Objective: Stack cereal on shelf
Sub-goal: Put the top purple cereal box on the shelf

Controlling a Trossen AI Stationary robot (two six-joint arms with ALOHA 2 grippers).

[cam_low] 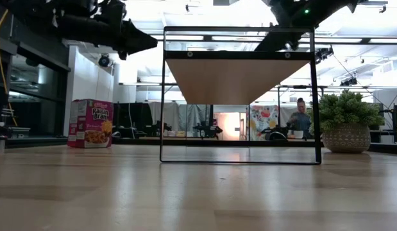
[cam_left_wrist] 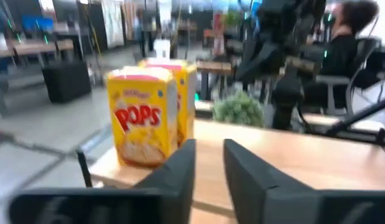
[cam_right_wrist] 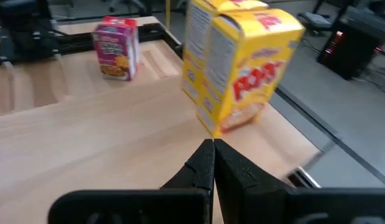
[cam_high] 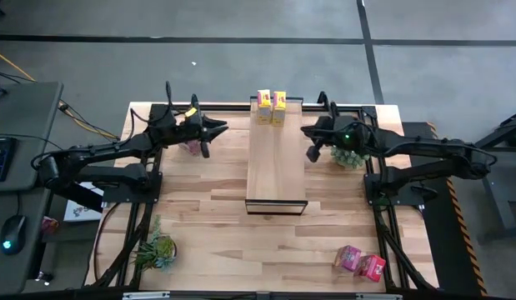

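Two yellow cereal boxes (cam_high: 272, 107) stand at the shelf's (cam_high: 275, 171) far end. The nearest loose box, magenta (cam_high: 191, 145), sits under the left pincer (cam_high: 220, 128), fingers slightly apart. The right pincer (cam_high: 306, 129), fingers together, hovers opposite.

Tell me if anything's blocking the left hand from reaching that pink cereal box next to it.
Nothing visible does. The left hand hovers above the tabletop beside the pink cereal box, with only bare wood around. The shelf lies farther toward the table's middle.
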